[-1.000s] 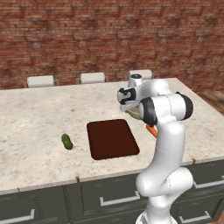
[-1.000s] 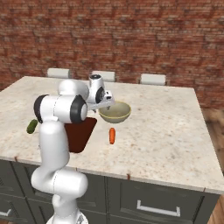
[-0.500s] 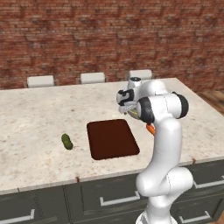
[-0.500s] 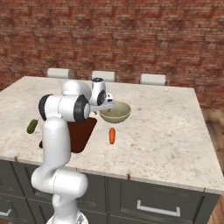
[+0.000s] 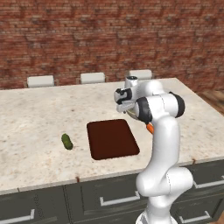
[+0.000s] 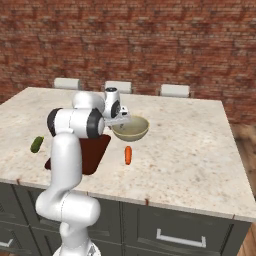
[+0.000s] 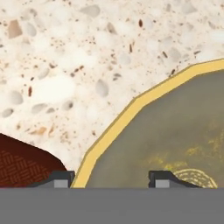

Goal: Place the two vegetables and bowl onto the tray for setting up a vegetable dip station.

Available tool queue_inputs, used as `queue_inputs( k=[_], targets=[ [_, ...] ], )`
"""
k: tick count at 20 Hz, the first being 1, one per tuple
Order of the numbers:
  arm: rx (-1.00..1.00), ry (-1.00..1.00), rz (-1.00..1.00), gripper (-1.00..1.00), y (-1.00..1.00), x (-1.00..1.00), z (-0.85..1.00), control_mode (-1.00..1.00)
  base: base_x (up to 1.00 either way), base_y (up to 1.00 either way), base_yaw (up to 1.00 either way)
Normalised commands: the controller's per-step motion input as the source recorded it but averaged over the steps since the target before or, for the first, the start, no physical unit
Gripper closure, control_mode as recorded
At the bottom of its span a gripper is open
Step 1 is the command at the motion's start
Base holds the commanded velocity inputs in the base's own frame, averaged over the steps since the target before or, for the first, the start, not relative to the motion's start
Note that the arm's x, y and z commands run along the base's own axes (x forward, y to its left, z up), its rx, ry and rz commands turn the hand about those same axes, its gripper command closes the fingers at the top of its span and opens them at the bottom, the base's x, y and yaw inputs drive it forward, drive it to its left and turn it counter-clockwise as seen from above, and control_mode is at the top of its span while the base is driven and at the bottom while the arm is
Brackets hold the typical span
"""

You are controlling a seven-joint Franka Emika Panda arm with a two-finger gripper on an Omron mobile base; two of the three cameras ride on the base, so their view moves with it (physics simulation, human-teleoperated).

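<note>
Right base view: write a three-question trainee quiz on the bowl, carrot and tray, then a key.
1. True or false: the carrot lies on the tray.
2. Which does the gripper straddle? A) the bowl rim B) the cucumber C) the tray's edge
3. Fill in: the cucumber lies on the ____, apart from the tray.

Key: 1 false, it lies on the counter beside the tray; 2 A, one fingertip inside the rim and one outside; 3 counter.

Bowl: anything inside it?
No food in the bowl. One fingertip of the tool sits inside the rim, one outside. The floor under that fingertip is hidden.
</note>
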Motion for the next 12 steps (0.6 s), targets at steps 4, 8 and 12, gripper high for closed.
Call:
queue_inputs(
  k=[4, 8, 12],
  targets=[
    [0.0, 0.06, -0.06, 1.0, 0.0, 0.0, -0.01, -1.0, 0.0, 0.0, 0.0],
    [0.0, 0.01, -0.09, 1.0, 0.0, 0.0, 0.0, -1.0, 0.0, 0.0, 0.0],
    [0.0, 0.0, -0.08, 1.0, 0.12, 0.0, 0.17, -1.0, 0.0, 0.0, 0.0]
  ],
)
